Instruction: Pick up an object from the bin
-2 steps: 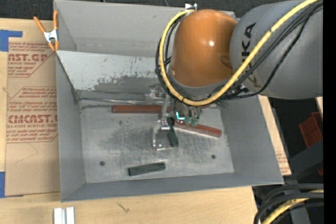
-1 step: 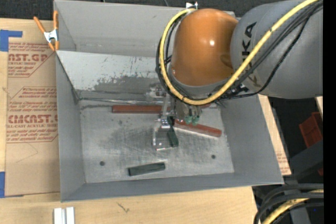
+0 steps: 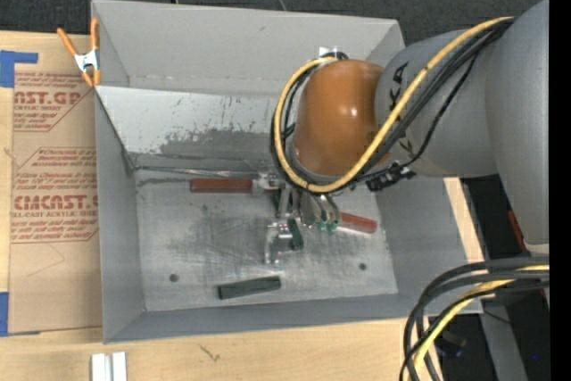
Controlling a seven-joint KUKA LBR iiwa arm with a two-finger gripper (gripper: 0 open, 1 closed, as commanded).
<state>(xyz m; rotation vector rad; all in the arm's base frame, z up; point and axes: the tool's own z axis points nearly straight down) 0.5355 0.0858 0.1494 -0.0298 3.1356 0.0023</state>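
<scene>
hanging low over the middle of the bin, i start with what lies closest to the front wall: a flat dark bar, lying nearly level along the floor, below my gripper and a little to its left, apart from it.

next comes my gripper itself, down near the bare grey floor about midway between the side walls. whether it is wide or narrow i cannot tell; the metal parts there bunch together under my wrist.

just to its right lies a small red tool, very near the gripper, though i cannot say that it touches. this is the thing nearest to me.

farther back and to the left lies a brown-handled tool, stretched along the foot of the sloping back wall, its metal end pointing right toward my wrist. it sits apart from the red tool, with my gripper between the two.

the three things lie singly, well spread over the scuffed floor.

above all this my round orange cover hangs in front of the back wall, with yellow and black cables looped around it.
</scene>
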